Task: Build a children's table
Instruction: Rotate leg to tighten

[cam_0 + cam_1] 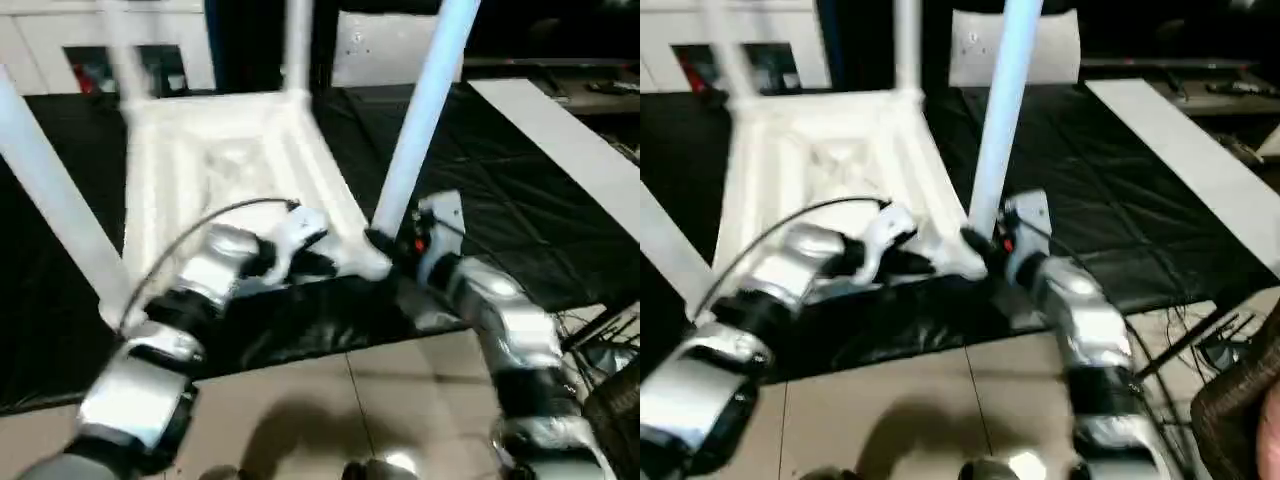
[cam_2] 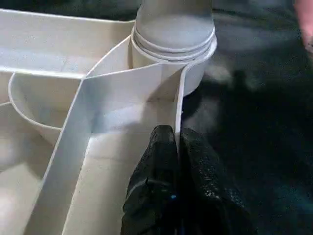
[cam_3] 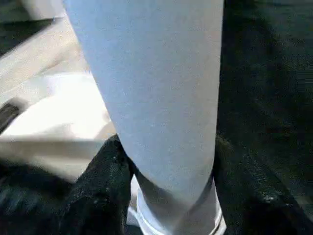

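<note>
Two pincer fingers astride tabletop rim.

No lettering, label, brand mark, number or sign is legible on any surface in these four views of the scene.

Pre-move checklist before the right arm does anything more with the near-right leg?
1. Left gripper shut on the tabletop rim wall beside the corner socket: ok.
2. Right gripper jaws either side of the near-right leg, low by the socket: ok.
3. Leg base standing in the socket: ok; fully seated: cannot tell.
4. Leg upright: not ok, it tilts in the head views.
5. Other legs in their sockets: three stand up from the tabletop; seating cannot tell.
6. Tabletop underside up on the black mat: ok.
</note>
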Tool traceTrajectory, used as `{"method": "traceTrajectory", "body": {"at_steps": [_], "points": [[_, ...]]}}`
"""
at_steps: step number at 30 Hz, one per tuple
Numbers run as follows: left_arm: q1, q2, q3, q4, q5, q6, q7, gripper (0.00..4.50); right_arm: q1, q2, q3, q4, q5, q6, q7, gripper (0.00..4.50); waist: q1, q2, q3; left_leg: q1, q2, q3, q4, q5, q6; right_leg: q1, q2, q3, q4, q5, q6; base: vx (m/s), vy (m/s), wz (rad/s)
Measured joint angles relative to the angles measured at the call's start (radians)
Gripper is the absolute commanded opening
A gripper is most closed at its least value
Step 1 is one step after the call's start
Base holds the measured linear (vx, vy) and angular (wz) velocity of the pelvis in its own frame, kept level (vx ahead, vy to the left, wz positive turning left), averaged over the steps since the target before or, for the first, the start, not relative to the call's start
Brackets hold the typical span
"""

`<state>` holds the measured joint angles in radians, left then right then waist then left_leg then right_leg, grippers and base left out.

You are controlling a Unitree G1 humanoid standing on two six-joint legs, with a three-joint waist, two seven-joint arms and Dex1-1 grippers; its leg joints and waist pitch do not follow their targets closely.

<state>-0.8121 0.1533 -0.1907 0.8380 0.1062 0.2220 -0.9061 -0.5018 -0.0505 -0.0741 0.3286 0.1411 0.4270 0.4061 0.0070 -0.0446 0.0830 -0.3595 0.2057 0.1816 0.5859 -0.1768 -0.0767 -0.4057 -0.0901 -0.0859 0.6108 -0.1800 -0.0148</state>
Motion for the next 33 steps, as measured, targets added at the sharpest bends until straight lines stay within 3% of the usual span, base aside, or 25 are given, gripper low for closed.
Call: {"method": "traceTrajectory", "body": {"at_steps": [3, 5, 7, 13, 24, 30, 33], "points": [[0.001, -0.038, 0.012, -0.024, 0.014, 0.038, 0.095, 0.00, -0.049, 0.050, -0.026, 0.051, -0.031, -0.021, -0.112, 1.99, -0.003, 0.000, 0.000, -0.002, 0.000, 0.000, -0.004, 0.000, 0.000, -0.002, 0.000, 0.000, -0.001, 0.002, -0.004, 0.000, 0.000, 0.00], [0.005, -0.053, 0.017, -0.045, 0.024, 0.055, 0.128, 0.00, -0.063, 0.066, -0.039, 0.072, -0.034, -0.044, -0.148, 2.69, -0.002, 0.000, 0.000, -0.005, -0.001, 0.000, -0.007, 0.000, 0.000, -0.004, 0.000, 0.000, -0.002, 0.002, -0.003, 0.000, 0.000, 0.00], [0.015, -0.056, 0.017, -0.067, 0.029, 0.059, 0.143, 0.00, -0.072, 0.084, -0.049, 0.087, -0.035, -0.067, -0.161, 2.69, -0.003, 0.000, 0.000, -0.008, -0.001, 0.001, -0.007, 0.002, 0.005, -0.007, 0.000, 0.000, -0.002, 0.002, -0.003, 0.000, 0.000, 0.00], [0.027, -0.035, 0.010, -0.082, 0.028, 0.030, 0.106, 0.00, -0.040, 0.078, -0.039, 0.064, -0.033, -0.101, -0.103, 3.39, -0.003, 0.001, 0.000, -0.009, -0.001, 0.002, -0.008, 0.002, 0.007, -0.011, 0.000, 0.000, -0.002, 0.001, -0.003, 0.000, 0.000, 0.00], [0.076, 0.127, -0.044, -0.098, 0.003, -0.195, -0.212, 0.00, 0.082, -0.149, 0.112, -0.042, 0.007, -0.163, 0.335, 4.32, 0.002, 0.002, 0.001, -0.010, 0.000, 0.002, -0.008, 0.001, 0.001, -0.011, 0.001, 0.000, -0.002, 0.002, -0.003, 0.000, 0.000, 0.00], [0.073, 0.176, -0.082, -0.074, -0.031, -0.297, -0.427, 0.00, 0.106, -0.261, 0.171, -0.063, 0.041, -0.200, 0.572, 4.42, 0.042, 0.001, 0.002, -0.013, 0.000, 0.002, -0.008, 0.003, 0.008, -0.012, 0.000, 0.000, -0.003, 0.001, -0.004, 0.000, 0.000, 0.00], [0.059, 0.195, -0.100, -0.052, -0.032, -0.337, -0.495, 0.00, 0.112, -0.305, 0.177, -0.066, 0.067, -0.199, 0.669, 4.08, 0.050, 0.001, 0.002, -0.013, 0.000, 0.002, -0.006, 0.003, 0.008, -0.011, 0.000, 0.000, -0.002, 0.001, -0.004, 0.000, 0.000, 0.00]]}}
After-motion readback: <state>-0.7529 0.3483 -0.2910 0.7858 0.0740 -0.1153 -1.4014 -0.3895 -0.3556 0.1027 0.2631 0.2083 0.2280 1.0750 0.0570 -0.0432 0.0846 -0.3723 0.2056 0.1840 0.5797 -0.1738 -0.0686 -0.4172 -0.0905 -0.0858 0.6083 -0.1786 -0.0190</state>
